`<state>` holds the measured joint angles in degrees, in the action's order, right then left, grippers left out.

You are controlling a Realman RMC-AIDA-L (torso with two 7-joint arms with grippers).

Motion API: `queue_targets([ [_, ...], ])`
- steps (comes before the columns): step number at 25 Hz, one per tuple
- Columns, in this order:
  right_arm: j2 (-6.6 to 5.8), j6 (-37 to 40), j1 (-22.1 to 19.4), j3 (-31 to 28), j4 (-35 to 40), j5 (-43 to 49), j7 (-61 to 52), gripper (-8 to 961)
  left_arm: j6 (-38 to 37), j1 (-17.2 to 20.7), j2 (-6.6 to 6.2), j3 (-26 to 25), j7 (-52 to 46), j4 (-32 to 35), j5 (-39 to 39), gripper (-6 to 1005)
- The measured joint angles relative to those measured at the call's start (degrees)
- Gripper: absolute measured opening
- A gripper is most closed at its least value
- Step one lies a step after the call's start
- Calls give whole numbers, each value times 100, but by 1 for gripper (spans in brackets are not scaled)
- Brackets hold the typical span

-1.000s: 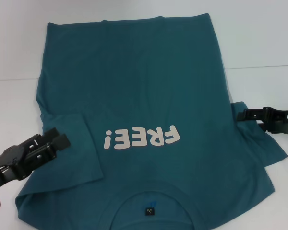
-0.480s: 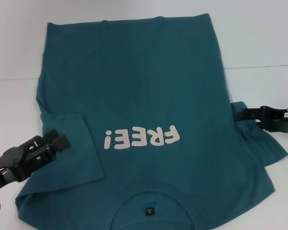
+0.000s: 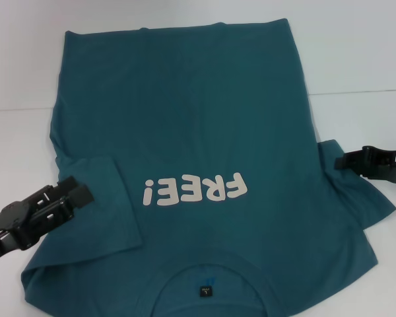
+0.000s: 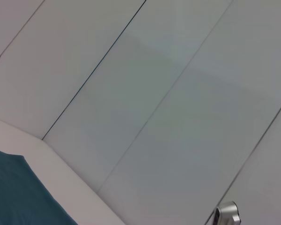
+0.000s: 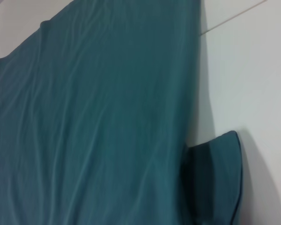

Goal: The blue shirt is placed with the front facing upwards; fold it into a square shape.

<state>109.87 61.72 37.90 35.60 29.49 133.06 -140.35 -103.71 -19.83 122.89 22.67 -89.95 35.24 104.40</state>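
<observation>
Nearest the robot, the blue shirt (image 3: pixel 198 165) lies face up on the white desk (image 3: pixel 356 59), neck label (image 3: pixel 205 290) toward the robot and hem at the far edge. The left claw (image 3: pixel 78 191) hangs over the folded-in left sleeve (image 3: pixel 99 205), its fingers wide apart and holding nothing. The right claw (image 3: pixel 346 160) sits above the outspread right sleeve (image 3: pixel 360 198), partly open and empty. Only the right wrist view shows that sleeve's dark underside; the left wrist view catches just a shirt corner (image 4: pixel 18 197) and wall panels. Since a second ago the right claw has begun to close, and the left has stayed still
</observation>
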Motion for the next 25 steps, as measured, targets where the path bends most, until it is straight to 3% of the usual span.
queue_targets([
  [3,-12,3,4,0,-1,6,-31,432,-1,-1,-3,0,0,0,0,762],
  [14,-60,35,40,55,77,297,-318,10,7,1,-11,-15,3,0,1,763],
  [25,-284,118,-31,56,240,464,-553,9,-1,14,-11,-106,3,0,1,763],
])
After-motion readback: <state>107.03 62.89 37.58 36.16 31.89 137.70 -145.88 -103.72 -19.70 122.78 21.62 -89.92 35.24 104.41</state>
